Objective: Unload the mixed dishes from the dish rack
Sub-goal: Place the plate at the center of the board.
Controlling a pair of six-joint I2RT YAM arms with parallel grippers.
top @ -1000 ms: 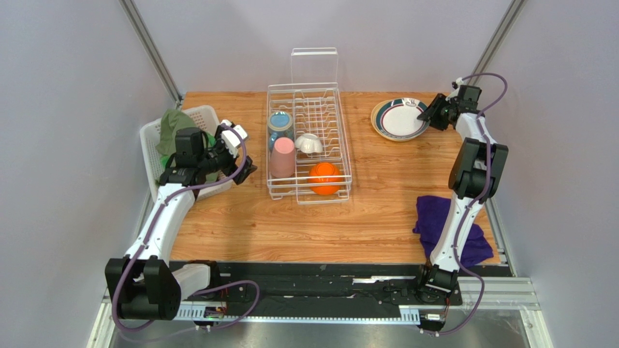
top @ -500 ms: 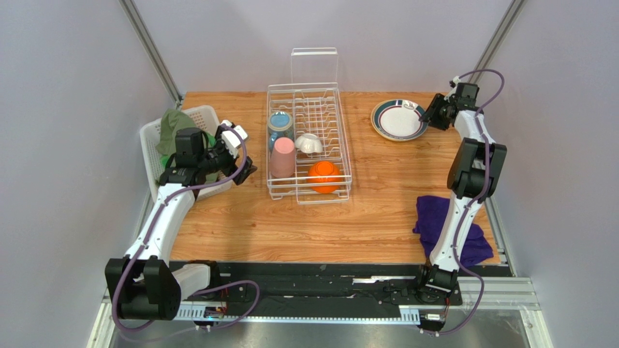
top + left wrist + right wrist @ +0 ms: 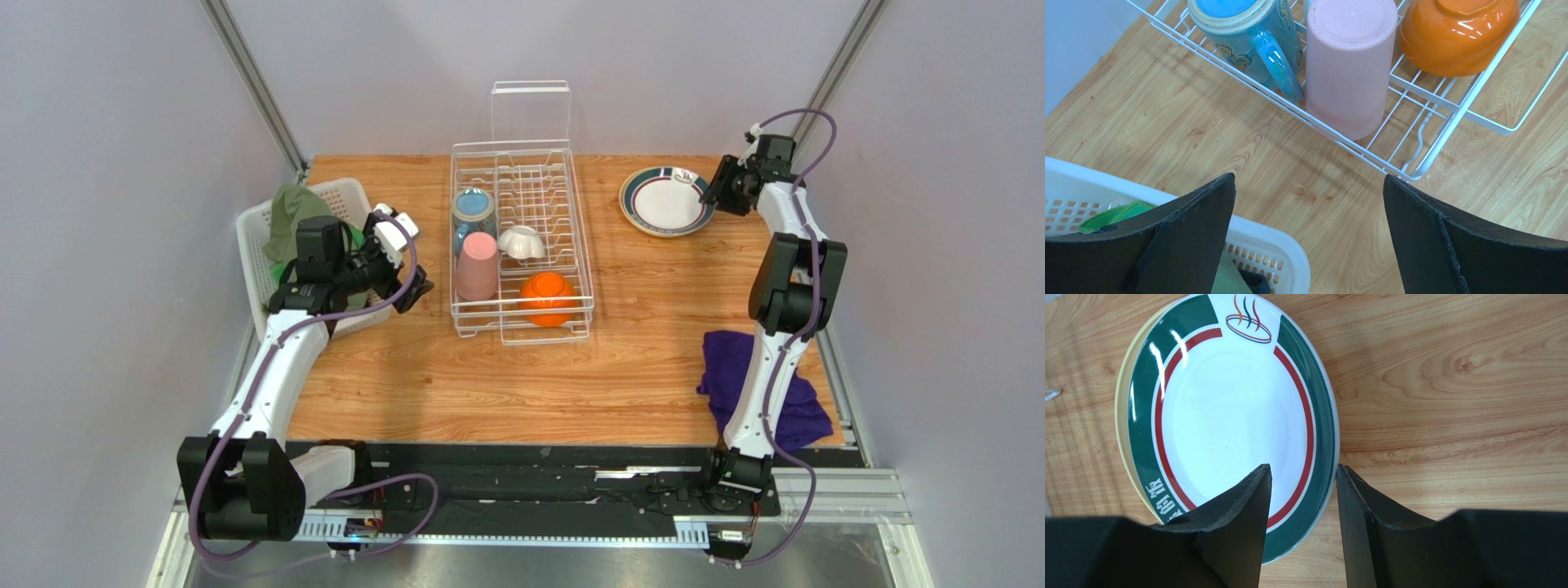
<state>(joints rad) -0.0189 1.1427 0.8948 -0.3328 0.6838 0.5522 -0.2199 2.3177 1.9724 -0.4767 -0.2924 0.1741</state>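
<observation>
Far to the right, my right gripper (image 3: 1303, 471) hung narrowly parted, empty, over the dark-rimmed white plate (image 3: 1229, 416) atop the pale yellow plate (image 3: 1122, 419), where I feared a low retreat snagging its rim; my left gripper (image 3: 1308, 180) gaped beside the dish rack (image 3: 540, 184).

Two plates (image 3: 1229, 416), three cups (image 3: 477, 266), one bowl (image 3: 548, 300).

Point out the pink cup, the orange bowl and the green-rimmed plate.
pink cup (image 3: 1350, 67): left wrist view, on its side wall.
orange bowl (image 3: 548, 299): top view, on its upturned outside.
green-rimmed plate (image 3: 1235, 422): right wrist view, on its white centre.
</observation>
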